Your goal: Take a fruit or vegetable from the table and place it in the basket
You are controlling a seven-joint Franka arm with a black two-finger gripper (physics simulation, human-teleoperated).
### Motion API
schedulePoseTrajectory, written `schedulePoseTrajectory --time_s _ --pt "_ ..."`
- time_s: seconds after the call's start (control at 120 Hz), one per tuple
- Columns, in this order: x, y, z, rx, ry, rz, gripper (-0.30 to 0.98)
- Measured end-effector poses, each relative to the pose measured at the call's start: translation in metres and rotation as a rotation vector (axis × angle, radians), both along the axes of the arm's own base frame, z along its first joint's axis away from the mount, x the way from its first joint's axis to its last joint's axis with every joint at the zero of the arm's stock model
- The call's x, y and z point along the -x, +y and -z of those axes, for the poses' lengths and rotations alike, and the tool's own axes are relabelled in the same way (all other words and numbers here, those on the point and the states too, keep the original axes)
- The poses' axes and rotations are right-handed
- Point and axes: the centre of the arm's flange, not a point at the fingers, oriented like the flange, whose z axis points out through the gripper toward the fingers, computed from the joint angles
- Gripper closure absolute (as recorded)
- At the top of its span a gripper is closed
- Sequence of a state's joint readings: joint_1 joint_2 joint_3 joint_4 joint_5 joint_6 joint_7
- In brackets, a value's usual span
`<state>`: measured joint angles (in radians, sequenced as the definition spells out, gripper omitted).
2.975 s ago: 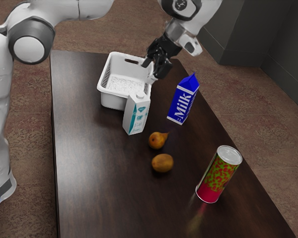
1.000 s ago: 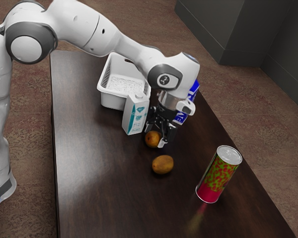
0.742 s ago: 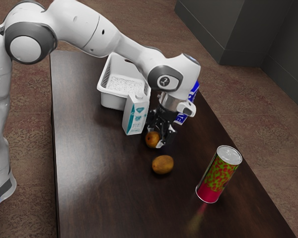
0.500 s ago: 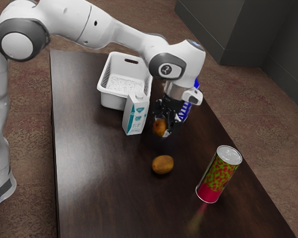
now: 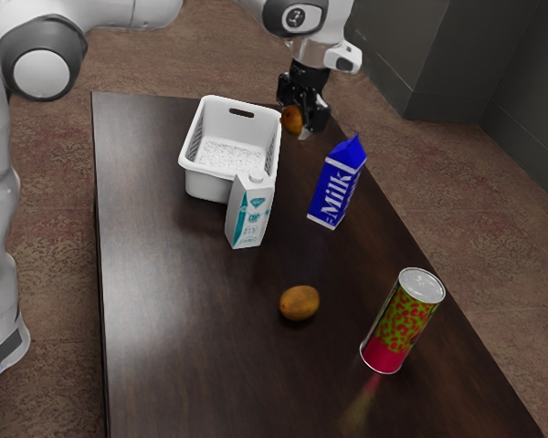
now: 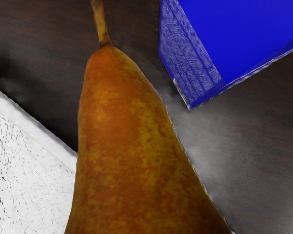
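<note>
Mottled brown floor (image 5: 192, 57) surrounds a long, dark wooden table (image 5: 164, 310) with a soft sheen, and dark grey wall panels (image 5: 438, 64) rise beyond it toward the exterior view's upper right. Near the table's far end sits a white plastic basket (image 5: 194, 175), rectangular, with a slot in its end wall and a pale, speckled bottom.

The black two-finger gripper (image 5: 297, 129) is closed around an orange-brown pear (image 5: 291, 119), one finger on either side, and carries it clear of the table. The pear is outside the basket, close to its rim on the side toward the exterior view's right. The wrist view has the pear's tapering neck and thin stem, with the basket's rim and speckled bottom to one side of it and a blue carton to the other.

That blue gable-topped carton (image 5: 337, 182) stands upright and reads "Milk" in large white letters running up its side; its smaller print is illegible. A white carton with teal markings (image 5: 250, 212) stands just beside the basket; its lettering is too small to read. Farther along lies a brownish-yellow oval fruit (image 5: 299, 303), and near it stands a tall cylindrical can (image 5: 403, 321) with a silvery lid, a red-and-green speckled wrap and a crimson lower band.
</note>
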<state>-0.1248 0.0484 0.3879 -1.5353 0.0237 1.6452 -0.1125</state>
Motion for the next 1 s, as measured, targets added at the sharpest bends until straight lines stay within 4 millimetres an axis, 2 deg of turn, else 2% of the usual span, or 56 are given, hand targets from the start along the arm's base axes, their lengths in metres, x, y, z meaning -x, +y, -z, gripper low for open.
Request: schedulePoseTrajectory --time_s 0.058,0.1,0.142,0.175,0.217,0.308,0.367,0.525,0.642,0.8,0.9,1.0 --pt "0.016 0.05 -0.002 -0.006 0.002 -0.053 0.42" --pt "0.026 0.079 -0.001 -0.009 0.005 -0.08 0.42" --pt "0.032 0.097 0.001 -0.012 0.01 -0.089 0.42" --pt "0.033 0.104 0.006 -0.014 0.017 -0.082 0.42" --pt "0.027 0.103 0.015 -0.015 0.033 -0.056 0.43" --pt "0.005 0.075 0.032 -0.016 0.054 0.042 0.43" --pt "0.0 0.069 0.036 -0.015 0.058 0.079 0.43" --pt "0.003 0.082 0.04 -0.016 0.058 0.116 0.43" --pt "-0.001 0.088 0.051 -0.011 0.071 0.139 0.42" --pt "0.004 0.106 0.058 -0.006 0.08 0.147 0.45" --pt "-0.001 0.097 0.059 0.004 0.075 0.185 0.23" --pt "-0.002 0.093 0.058 0.012 0.068 0.212 0.12"
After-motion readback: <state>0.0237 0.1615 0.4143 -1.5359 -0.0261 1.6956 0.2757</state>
